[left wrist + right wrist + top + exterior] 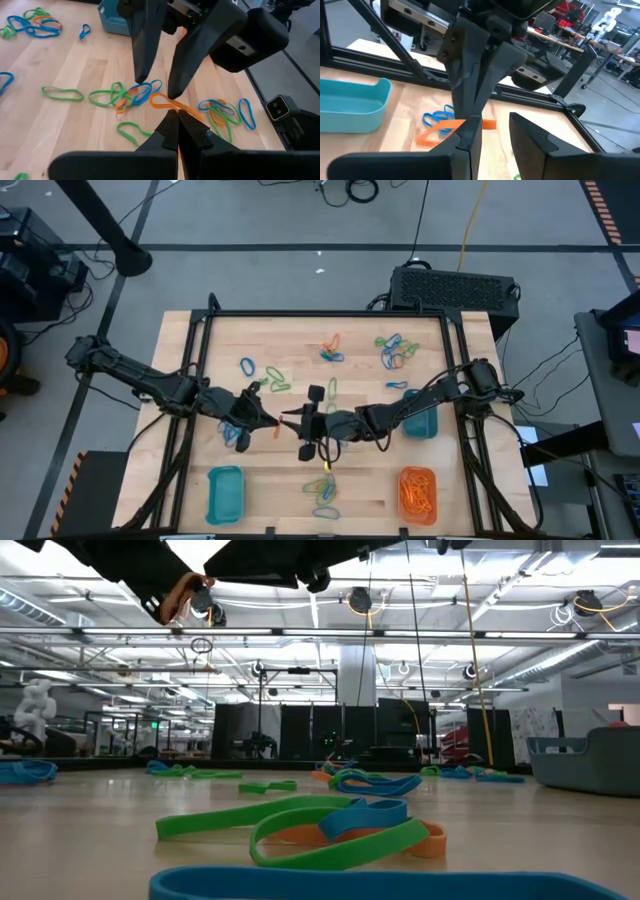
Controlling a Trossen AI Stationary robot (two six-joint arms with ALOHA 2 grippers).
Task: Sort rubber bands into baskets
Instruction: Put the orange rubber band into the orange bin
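High view is showing the left gripper (272, 420) and right gripper (312, 423) meeting tip to tip at mid-table. Left fingers are pinching shut on an orange rubber band (167, 103), while the right jaws are standing apart beside it. Loose bands are lying scattered around; baskets are sitting at seven o'clock (225, 492), five o'clock (418, 493) and three o'clock (421, 424).
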